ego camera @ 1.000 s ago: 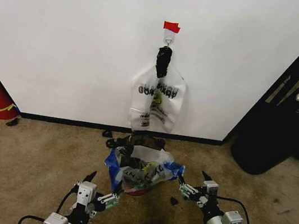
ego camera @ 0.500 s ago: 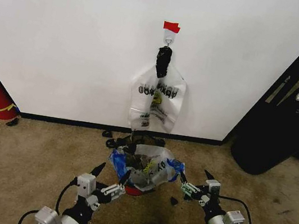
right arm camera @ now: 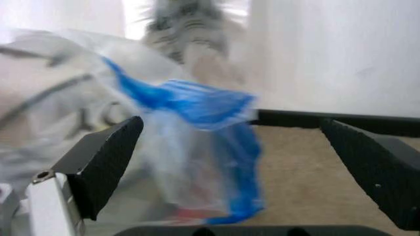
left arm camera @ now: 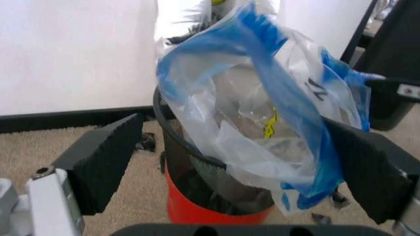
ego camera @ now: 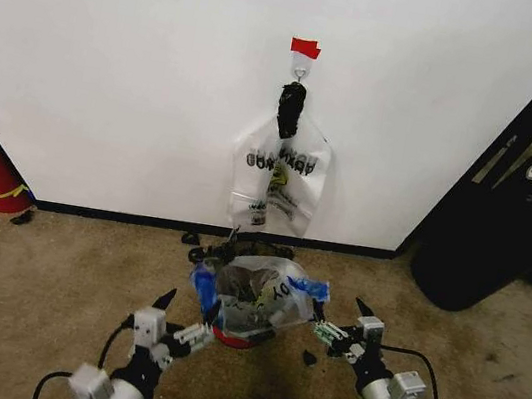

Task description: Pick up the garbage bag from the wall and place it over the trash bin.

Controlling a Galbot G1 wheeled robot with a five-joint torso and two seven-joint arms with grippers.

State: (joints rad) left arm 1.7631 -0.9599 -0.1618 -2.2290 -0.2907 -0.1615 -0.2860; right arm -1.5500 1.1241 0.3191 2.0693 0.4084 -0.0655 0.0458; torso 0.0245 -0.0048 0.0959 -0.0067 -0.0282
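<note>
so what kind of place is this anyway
Probably an indoor room set up for testing, perhaps an office or lab corner: a plain white wall with a black baseboard, worn tan carpet, and a small hook marked with red tape.

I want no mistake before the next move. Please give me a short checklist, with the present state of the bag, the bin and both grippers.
1. Thin see-through plastic garbage bag sits over the small round black mesh trash bin: ok.
2. Bag covers the whole rim: not ok; in the left wrist view the near rim is bare.
3. Left gripper open, off the bag: ok.
4. Right gripper open, off the bag: ok.
5. Bin upright on the carpet: ok.
</note>
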